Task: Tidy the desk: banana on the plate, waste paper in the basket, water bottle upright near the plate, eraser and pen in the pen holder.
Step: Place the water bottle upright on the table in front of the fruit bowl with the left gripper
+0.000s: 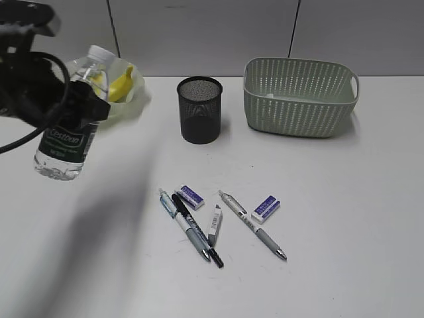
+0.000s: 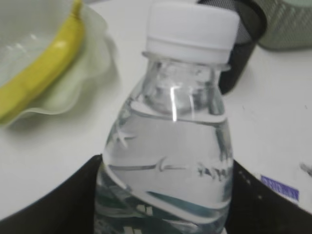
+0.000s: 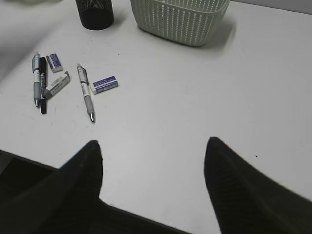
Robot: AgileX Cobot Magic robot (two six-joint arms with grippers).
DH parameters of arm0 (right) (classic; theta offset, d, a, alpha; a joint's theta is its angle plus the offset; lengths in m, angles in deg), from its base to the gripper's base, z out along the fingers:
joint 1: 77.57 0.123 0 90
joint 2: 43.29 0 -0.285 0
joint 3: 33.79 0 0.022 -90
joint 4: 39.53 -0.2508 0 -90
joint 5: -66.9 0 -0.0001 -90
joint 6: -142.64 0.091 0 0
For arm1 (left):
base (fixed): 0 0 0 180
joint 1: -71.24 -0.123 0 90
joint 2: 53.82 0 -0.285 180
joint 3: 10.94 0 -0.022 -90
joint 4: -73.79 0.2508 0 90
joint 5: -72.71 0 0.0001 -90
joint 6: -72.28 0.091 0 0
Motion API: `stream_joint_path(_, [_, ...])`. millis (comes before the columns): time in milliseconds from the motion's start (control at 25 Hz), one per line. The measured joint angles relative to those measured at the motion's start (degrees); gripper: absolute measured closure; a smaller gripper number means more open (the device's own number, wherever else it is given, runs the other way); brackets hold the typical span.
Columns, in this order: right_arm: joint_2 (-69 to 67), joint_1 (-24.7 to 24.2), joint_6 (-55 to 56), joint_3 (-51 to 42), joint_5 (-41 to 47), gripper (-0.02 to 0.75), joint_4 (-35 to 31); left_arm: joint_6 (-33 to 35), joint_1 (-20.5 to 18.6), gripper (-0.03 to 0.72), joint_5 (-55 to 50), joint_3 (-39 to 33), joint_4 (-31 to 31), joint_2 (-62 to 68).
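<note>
The plain white flat desk carries, at its far right, the sage green perforated rectangular basket and, to the basket's left, the black metal mesh cylindrical pen holder. At the far left, the pale green translucent plate with a wavy rim holds the bright yellow banana. The left gripper is clamped on the clear plastic water bottle with white cap and dark green label, held tilted above the desk just in front of the plate. The right gripper hovers with jaws apart, holding nothing. Three pens and three small erasers lie on the near desk.
</note>
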Motion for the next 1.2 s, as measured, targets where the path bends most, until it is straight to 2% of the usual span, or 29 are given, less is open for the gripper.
stream_joint_path(160, [0.00,0.00,0.00,0.00,0.00,0.220,0.00,-0.91,0.19,0.183,21.14,-13.47,-6.90,-5.64])
stream_joint_path(320, [0.00,0.00,0.06,0.00,0.00,0.220,0.00,-7.75,0.19,0.183,34.73,-20.54,-7.75,-5.49])
stream_joint_path(400, [0.00,0.00,0.06,0.00,0.00,0.220,0.00,-12.78,0.19,0.183,39.46,-21.64,-5.88,-4.27])
stream_joint_path(560, [0.00,0.00,0.06,0.00,0.00,0.220,0.10,-23.51,0.19,0.183,53.39,-21.82,5.19,1.19])
stream_joint_path(640, [0.00,0.00,0.06,0.00,0.00,0.220,0.14,-25.81,0.19,0.183,61.66,-21.82,9.41,5.08])
stream_joint_path(760, [0.00,0.00,0.06,0.00,0.00,0.220,0.14,-26.82,0.24,0.183,73.60,-21.82,11.73,12.04])
stream_joint_path(840, [0.00,0.00,0.12,0.00,0.00,0.220,0.14,-27.02,0.24,0.183,77.43,-21.62,12.24,17.19])
stream_joint_path(1080, [0.00,0.00,0.07,0.00,0.00,0.220,0.14,-28.36,0.19,0.183,77.38,-17.81,16.61,26.31])
stream_joint_path(1200, [-0.19,0.00,0.07,0.00,0.00,0.220,0.14,-28.70,0.03,0.183,77.90,-15.72,16.74,28.84])
